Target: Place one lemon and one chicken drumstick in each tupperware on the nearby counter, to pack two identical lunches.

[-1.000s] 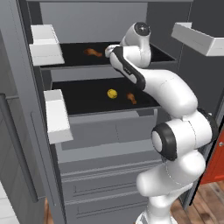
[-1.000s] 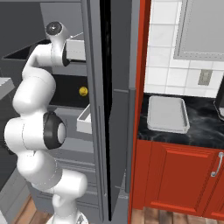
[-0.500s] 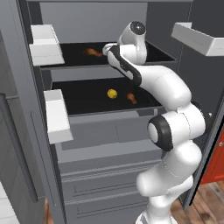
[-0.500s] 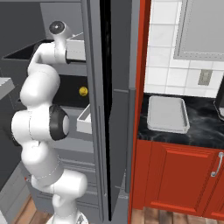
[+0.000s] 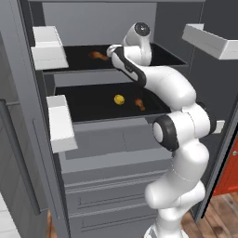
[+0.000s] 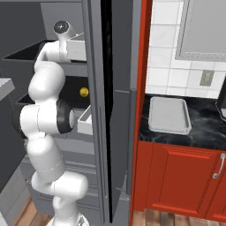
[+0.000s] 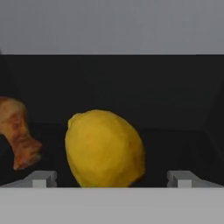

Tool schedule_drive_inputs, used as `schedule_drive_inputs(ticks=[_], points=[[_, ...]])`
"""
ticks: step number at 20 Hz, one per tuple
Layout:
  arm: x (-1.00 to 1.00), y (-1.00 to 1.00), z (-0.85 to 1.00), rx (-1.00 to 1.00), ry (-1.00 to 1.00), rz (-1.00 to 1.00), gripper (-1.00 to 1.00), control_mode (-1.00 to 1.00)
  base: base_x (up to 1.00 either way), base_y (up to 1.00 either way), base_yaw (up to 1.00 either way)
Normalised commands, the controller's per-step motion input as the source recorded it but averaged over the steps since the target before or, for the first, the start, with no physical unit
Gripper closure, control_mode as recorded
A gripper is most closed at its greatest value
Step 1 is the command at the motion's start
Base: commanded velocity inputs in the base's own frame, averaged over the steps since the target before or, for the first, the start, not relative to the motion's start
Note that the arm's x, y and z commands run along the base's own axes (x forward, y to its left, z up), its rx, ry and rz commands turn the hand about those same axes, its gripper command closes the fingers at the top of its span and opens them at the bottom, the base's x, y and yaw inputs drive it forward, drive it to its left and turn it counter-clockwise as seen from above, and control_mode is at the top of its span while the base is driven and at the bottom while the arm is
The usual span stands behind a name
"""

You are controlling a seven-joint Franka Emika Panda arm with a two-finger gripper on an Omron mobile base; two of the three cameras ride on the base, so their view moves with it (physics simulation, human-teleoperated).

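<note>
Gripper (image 7: 112, 178) jaws stand wide apart with nothing between them, both finger tips (image 7: 41, 178) cropped at the bottom of the hand view; directly past them a lemon (image 7: 105, 148) sits on the fridge's upper shelf (image 5: 167, 56), long axis roughly upright in that tilted view. Just left of that lemon, a chicken drumstick (image 7: 17, 138) is cut off by the frame edge, its narrow end pointing down-right. On the lower shelf (image 5: 88, 109), a second lemon (image 5: 119, 99) and second drumstick (image 5: 139, 103) lie near each other, too small to read orientation; a whitish-grey tupperware (image 6: 169, 115) sits on the counter (image 6: 207, 132) beside the fridge.
</note>
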Motion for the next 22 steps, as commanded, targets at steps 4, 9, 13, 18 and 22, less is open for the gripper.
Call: schedule_drive_inputs(ticks=[4, 9, 13, 18, 22], points=[[0.31, 0.07, 0.00, 0.00, 0.00, 0.00, -1.00, -1.00, 0.00, 0.00, 0.00], [0.22, 0.02, -0.01, 0.00, 0.00, 0.00, -1.00, -1.00, 0.00, 0.00, 0.00], [0.09, 0.00, -0.17, 0.00, 0.00, 0.00, -1.00, -1.00, 0.00, 0.00, 0.00], [0.27, 0.05, -0.18, 0.00, 0.00, 0.00, -1.00, -1.00, 0.00, 0.00, 0.00], [0.33, 0.14, -0.24, 0.00, 0.00, 0.00, -1.00, -1.00, 0.00, 0.00, 0.00]])
